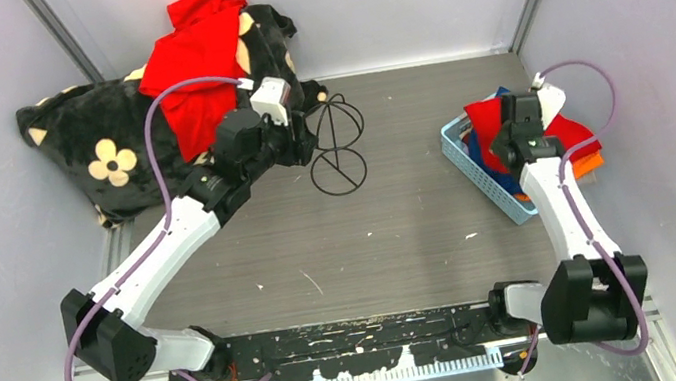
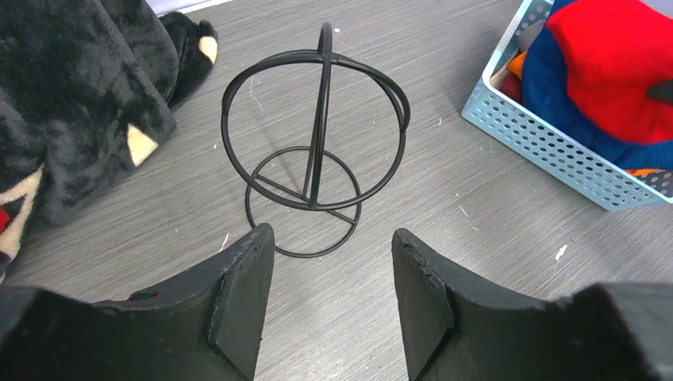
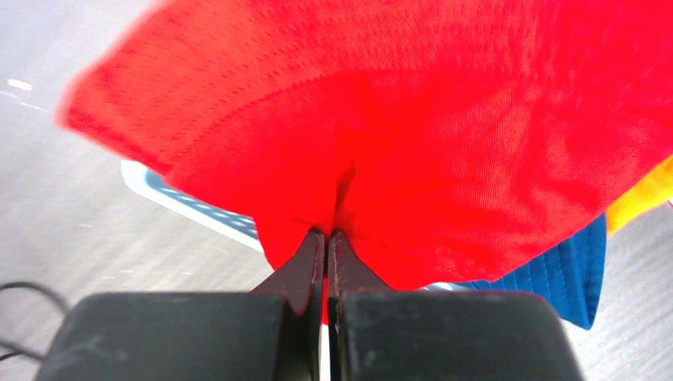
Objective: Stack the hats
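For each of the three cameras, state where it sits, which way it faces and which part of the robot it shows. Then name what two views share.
Top external: above and behind the bases, looking down on the table; both arms show whole.
Left wrist: well above the table, facing the wire stand; the open left gripper shows.
Right wrist: pressed close to the red hat; the right gripper shows, shut on it.
Shared: top external and left wrist both show the wire stand, the basket and the red hat.

Knitted red cloth hat [image 3: 444,135], matt.
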Controlling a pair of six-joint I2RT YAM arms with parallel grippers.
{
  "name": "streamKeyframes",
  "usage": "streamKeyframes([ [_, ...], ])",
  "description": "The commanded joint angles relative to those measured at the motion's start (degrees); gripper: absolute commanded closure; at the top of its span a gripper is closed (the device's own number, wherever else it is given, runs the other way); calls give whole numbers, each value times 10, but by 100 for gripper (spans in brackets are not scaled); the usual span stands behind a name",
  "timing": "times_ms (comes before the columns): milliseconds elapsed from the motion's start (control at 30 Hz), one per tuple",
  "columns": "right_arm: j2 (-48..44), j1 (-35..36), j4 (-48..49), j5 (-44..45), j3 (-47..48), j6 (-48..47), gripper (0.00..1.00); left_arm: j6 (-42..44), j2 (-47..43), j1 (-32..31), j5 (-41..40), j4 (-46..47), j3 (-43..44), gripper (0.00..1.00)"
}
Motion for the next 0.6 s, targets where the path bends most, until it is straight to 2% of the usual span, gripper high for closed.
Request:
streamKeyframes([
  [0,-55,3,-10,-65,143,-6,99,-7,-31,-1,3,22,7,43],
  [133,-46,3,-22,-200,248,7,99,-8,-44,-2,1,15,10,43],
  [333,-2,5,89,-480,312,109,99,-9,-83,-2,-9,-4,11,43],
  [567,53,44,212,-618,373,178,99,-6,-131,-2,-36,-31,12,43],
])
